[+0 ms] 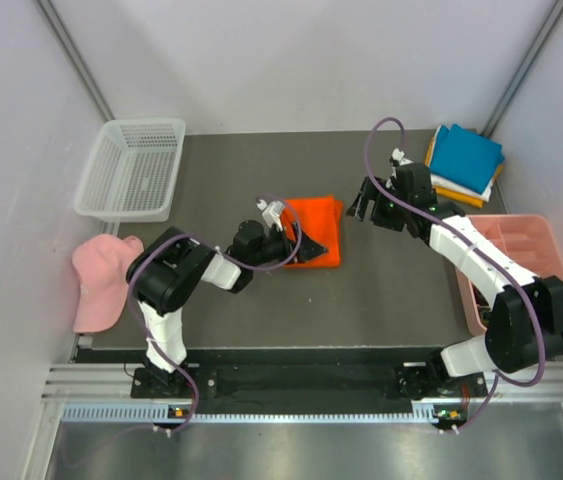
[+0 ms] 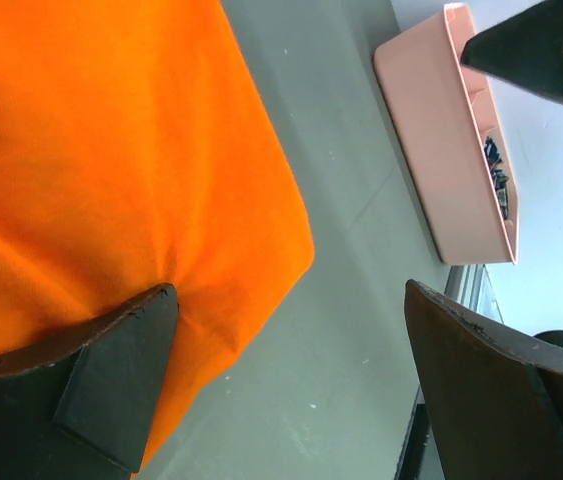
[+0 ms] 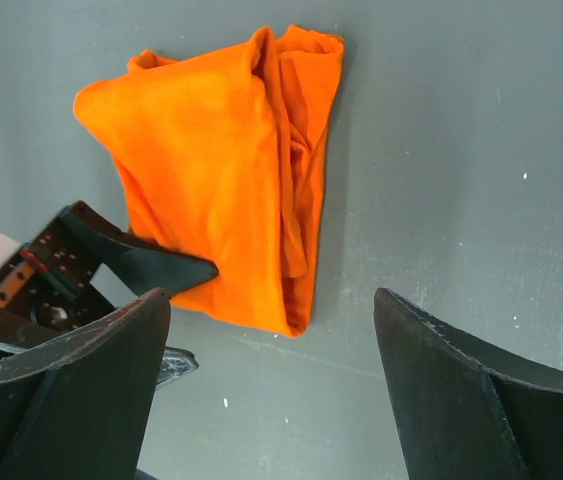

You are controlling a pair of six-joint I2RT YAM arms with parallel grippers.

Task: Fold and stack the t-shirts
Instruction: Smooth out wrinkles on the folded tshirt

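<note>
The bright orange t-shirt point(image 1: 316, 230) lies folded in a small rectangle at the table's middle. It shows in the left wrist view point(image 2: 91, 150) and the right wrist view point(image 3: 221, 180). My left gripper point(image 1: 313, 250) is open at the shirt's near right corner. One finger point(image 2: 111, 380) rests on the fabric and the other hangs over bare table. My right gripper point(image 1: 363, 210) is open and empty, just right of the shirt, apart from it. A stack with the teal blue t-shirt point(image 1: 466, 155) on top, white and amber yellow beneath, lies at the back right.
A white mesh basket point(image 1: 131, 170) stands at the back left. A pale pink cap point(image 1: 101, 280) lies at the left edge. A pink tray point(image 1: 516, 265) with small items stands at the right, under the right arm; it also shows in the left wrist view point(image 2: 441, 140).
</note>
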